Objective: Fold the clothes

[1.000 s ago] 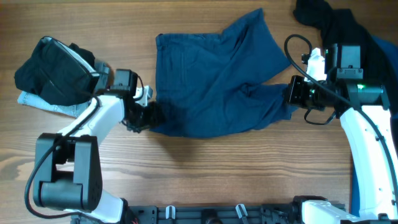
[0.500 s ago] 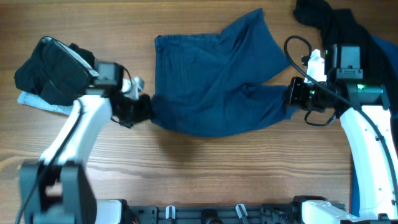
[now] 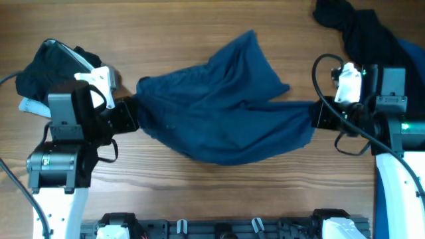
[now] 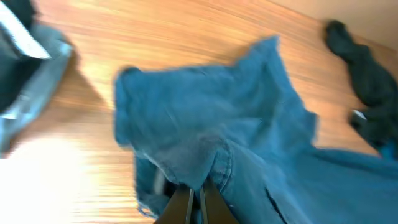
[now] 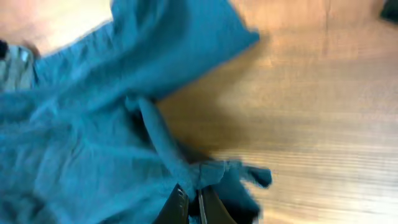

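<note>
The left tool (image 3: 131, 114) pinched one end, and the right tool (image 3: 316, 114) the other, of the limp dark teal-blue shorts (image 3: 219, 116), stretched between them across the middle of the wooden table (image 3: 219, 192), probably to pull them flat for folding.

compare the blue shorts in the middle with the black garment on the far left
The shorts are teal-blue and spread wide; the black garment is a compact bunch. The shorts are stretched between the left gripper and right gripper, both shut on them; the black garment is held by neither. Both are limp cloth.
</note>
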You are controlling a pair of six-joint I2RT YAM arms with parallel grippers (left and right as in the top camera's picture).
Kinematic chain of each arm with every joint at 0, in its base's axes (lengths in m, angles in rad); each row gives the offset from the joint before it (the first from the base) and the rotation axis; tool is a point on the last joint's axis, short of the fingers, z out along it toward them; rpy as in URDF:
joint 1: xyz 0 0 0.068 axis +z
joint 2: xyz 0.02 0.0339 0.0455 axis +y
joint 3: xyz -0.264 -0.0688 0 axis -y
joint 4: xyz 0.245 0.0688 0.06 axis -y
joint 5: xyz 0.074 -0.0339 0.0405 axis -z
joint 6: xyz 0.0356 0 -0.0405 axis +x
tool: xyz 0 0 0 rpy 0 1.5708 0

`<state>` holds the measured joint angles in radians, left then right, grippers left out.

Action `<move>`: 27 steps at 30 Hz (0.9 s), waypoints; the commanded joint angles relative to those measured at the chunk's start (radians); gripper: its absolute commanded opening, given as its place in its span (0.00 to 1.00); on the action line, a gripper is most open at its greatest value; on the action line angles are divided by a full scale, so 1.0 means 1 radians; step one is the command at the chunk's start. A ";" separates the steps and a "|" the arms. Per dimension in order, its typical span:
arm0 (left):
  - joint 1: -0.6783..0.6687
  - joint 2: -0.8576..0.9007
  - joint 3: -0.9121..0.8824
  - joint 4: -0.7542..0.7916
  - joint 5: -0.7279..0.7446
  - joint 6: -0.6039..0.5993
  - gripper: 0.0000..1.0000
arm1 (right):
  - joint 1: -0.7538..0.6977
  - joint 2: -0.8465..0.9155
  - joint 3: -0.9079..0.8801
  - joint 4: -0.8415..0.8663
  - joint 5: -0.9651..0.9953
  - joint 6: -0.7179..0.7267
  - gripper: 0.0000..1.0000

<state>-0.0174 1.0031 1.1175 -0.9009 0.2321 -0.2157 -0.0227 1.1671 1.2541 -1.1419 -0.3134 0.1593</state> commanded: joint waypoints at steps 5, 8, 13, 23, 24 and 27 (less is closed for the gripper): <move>0.004 0.319 0.005 0.123 -0.119 -0.005 0.04 | -0.001 0.292 0.014 0.202 -0.018 0.027 0.04; 0.005 0.402 0.005 0.142 -0.082 -0.006 0.04 | -0.001 0.381 0.014 0.269 -0.080 0.026 0.04; 0.005 0.402 0.005 0.147 -0.080 -0.002 0.04 | -0.001 0.398 0.014 0.311 -0.081 0.024 0.05; 0.005 0.390 0.005 0.078 -0.080 -0.002 0.04 | -0.001 0.398 0.014 0.216 -0.055 -0.032 0.05; 0.005 0.383 0.005 0.076 -0.080 -0.002 0.04 | -0.002 0.398 0.014 0.209 -0.045 -0.040 0.04; 0.005 0.350 0.005 0.075 -0.080 -0.001 0.04 | -0.001 0.398 0.014 0.203 -0.039 -0.058 0.04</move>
<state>-0.0174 1.4082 1.1175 -0.8242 0.1429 -0.2157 -0.0227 1.5616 1.2560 -0.9340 -0.3649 0.1345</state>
